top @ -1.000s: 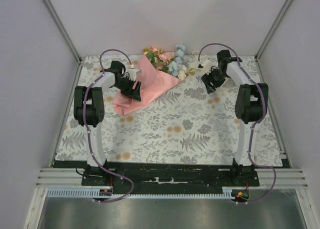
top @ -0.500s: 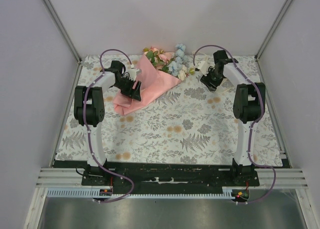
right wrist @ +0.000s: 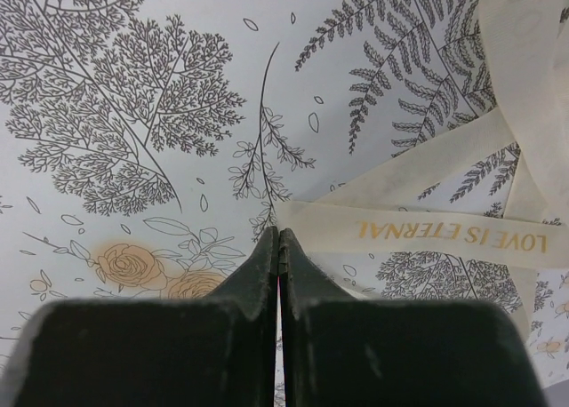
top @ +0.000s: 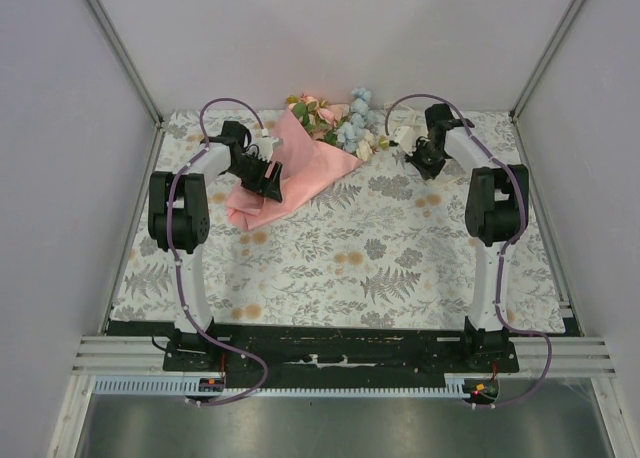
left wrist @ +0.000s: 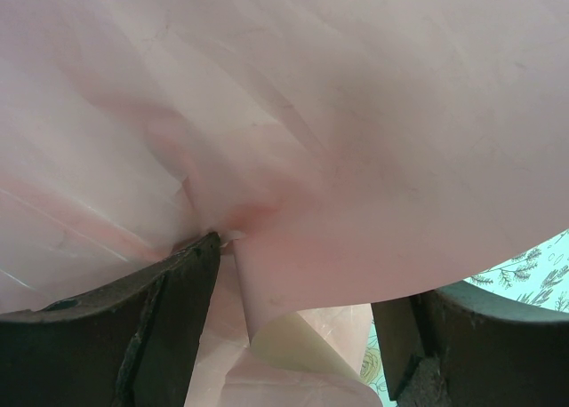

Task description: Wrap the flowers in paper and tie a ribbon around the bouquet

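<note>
Overhead view: the flowers, pink, blue and white, lie at twelve o'clock on the table, at its far edge. The salmon paper is folded loosely round their stems, trailing toward eight o'clock across the printed tablecloth. The left gripper rests on the paper's lower half. The right gripper is down at the cloth at one o'clock, just beside the blooms. No band shows round the bundle.

Left wrist view: paper fills the picture. The gripper's fingers stand wide apart, released, with a curled fold of paper between them, not clamped on it.

Right wrist view: the fingers are clenched tight together. The cream ribbon, lettered in gold, lies flat on the cloth running toward three o'clock, its end touching the tips. Whether it is pinched I cannot tell.

Judged from this, wrapping is loosely done; lifting the ribbon and tying it remain.
</note>
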`<state>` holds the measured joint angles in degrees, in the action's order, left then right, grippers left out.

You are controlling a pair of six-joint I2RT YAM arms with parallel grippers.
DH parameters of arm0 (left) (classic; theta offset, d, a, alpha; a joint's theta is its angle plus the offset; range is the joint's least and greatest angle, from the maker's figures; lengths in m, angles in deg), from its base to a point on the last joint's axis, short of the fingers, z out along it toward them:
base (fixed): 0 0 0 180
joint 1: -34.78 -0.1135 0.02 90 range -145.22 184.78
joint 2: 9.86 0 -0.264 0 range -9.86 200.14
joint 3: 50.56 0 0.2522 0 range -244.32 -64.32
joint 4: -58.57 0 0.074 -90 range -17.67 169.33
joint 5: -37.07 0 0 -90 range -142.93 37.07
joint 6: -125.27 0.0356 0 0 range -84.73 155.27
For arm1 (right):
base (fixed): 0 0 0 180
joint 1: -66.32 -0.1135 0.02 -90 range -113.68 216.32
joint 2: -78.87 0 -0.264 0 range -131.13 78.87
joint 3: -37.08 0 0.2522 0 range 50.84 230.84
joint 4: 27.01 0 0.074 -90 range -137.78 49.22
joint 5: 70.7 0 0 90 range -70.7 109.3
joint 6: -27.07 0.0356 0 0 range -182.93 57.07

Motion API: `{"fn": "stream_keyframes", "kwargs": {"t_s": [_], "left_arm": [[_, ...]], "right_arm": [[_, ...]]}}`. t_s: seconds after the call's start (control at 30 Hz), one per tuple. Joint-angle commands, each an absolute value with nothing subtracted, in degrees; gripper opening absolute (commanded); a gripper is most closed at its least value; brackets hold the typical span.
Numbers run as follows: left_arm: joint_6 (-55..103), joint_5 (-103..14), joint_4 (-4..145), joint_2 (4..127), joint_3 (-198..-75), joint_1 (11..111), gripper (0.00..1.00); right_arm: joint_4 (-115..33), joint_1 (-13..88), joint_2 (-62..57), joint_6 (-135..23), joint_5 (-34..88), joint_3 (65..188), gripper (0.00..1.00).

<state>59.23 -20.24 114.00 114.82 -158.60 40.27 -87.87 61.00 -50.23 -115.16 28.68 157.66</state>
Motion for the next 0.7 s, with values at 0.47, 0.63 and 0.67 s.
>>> {"fn": "stream_keyframes", "kwargs": {"t_s": [0.47,0.63,0.67], "left_arm": [[62.43,-25.51,113.11,118.63,-157.58,39.52,0.77],[62.51,-25.42,113.20,118.90,-157.93,39.43,0.76],[62.43,-25.42,113.11,118.90,-157.93,39.43,0.76]], "right_arm": [[-90.54,37.97,-21.25,-98.72,69.37,143.65,0.00],[-71.77,18.98,-19.66,-91.34,74.23,148.21,0.00],[-67.01,16.69,-20.18,-89.32,74.40,148.83,0.00]]}}
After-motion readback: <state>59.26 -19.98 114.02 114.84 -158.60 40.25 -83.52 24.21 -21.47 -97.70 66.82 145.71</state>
